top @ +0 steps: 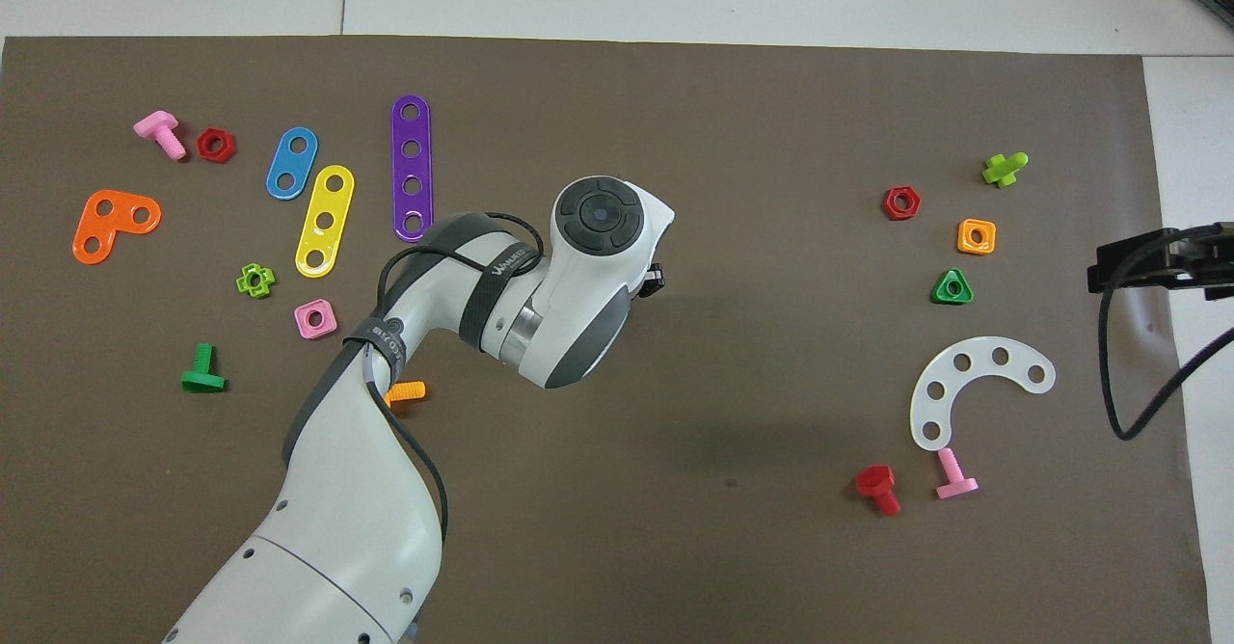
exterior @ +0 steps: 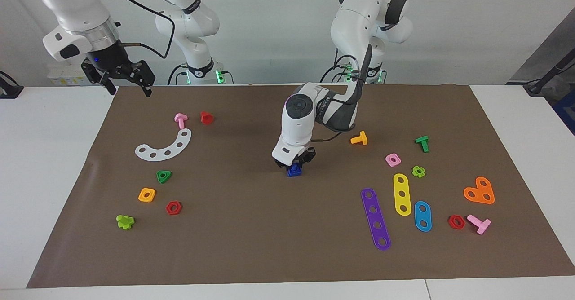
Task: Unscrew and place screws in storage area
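Mid-mat, left jaws grip the blue bolt (exterior: 294, 170) — purple strip (exterior: 375, 218) well apart.

Two white glossy robot arms, rounded segments, dark grey joint bands.
Left arm (exterior: 314, 107): round dark grey cap with concentric rings above gripper; black cable strapped along forearm; small printed lettering on strap.
Right arm (exterior: 76, 21): silver metal collar above black linkage gripper (exterior: 121, 77); blue light on gripper body; black cable looping off wrist.
Green lights at bases.

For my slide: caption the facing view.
Left gripper shut on the dark-blue bolt mid-mat; right gripper open.
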`<state>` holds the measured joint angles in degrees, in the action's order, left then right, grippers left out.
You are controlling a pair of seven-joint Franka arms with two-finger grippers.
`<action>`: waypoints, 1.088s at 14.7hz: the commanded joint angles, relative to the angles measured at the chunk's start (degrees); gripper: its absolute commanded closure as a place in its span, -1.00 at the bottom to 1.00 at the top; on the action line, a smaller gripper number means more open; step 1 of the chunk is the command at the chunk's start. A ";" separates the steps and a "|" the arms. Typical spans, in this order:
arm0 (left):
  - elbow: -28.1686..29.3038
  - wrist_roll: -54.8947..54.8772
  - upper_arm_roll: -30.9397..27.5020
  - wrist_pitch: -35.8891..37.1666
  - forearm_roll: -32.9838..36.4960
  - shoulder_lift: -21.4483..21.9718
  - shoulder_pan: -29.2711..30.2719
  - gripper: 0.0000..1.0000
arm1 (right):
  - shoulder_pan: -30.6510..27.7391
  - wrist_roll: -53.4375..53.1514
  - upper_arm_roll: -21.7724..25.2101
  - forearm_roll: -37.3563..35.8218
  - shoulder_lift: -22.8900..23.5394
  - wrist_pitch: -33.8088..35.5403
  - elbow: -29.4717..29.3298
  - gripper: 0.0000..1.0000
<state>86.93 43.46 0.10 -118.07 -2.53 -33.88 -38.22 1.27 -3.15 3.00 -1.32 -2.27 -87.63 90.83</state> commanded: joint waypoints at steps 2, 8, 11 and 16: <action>-2.63 0.57 -0.97 4.34 -0.99 0.31 -0.36 0.09 | -0.13 -0.28 -0.27 0.18 -1.16 -0.27 1.19 -1.00; -5.62 0.49 -1.24 7.67 -2.13 0.48 -0.01 0.10 | -0.13 -0.19 -0.27 0.18 -1.16 -0.27 1.19 -1.00; -7.82 0.31 -1.24 10.83 -2.39 0.83 1.13 0.11 | -0.13 -0.54 -0.27 0.18 -1.16 -0.44 1.19 -1.00; -9.14 -4.32 -1.50 12.86 -1.87 1.18 5.42 0.13 | -0.13 -0.19 -0.27 0.18 -1.33 -0.27 1.19 -1.00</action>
<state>78.13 42.51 -1.43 -106.93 -3.72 -33.19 -35.21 1.14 -3.15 3.06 -1.32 -2.37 -87.63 90.83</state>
